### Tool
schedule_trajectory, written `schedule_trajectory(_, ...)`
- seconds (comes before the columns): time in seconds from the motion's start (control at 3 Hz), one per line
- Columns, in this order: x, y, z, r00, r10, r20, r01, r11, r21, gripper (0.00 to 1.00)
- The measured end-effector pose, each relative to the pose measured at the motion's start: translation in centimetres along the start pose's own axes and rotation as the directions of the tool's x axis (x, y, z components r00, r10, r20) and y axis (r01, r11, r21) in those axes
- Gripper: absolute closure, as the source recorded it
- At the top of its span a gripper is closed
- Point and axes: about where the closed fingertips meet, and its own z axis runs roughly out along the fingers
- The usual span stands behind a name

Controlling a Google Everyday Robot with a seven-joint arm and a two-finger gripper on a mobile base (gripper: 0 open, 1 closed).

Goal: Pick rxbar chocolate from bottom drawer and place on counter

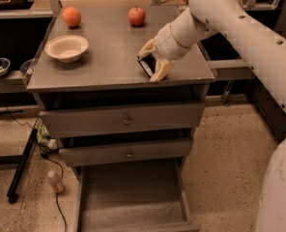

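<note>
The rxbar chocolate (pixel 145 65), a dark flat bar, is between the pale fingers of my gripper (pixel 151 62) low over the front right part of the counter (pixel 109 57). The bar is tilted, its lower end at or just above the counter top. The gripper is opening. The bottom drawer (pixel 128 190) stands pulled open below, its pale liner showing nothing in it.
On the counter are a white bowl (pixel 66 48) at the left, an orange (pixel 71 16) at the back left and a red apple (pixel 136 16) at the back. Two upper drawers with brass knobs (pixel 126 121) are shut. A bottle (pixel 55 181) and cables lie on the floor left.
</note>
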Motion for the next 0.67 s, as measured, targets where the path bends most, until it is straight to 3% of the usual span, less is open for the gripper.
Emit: schedule_trajectory(0.67,0.00,0.00,0.02,1.000,0.000,0.000,0.000,1.0000,0.000,0.00)
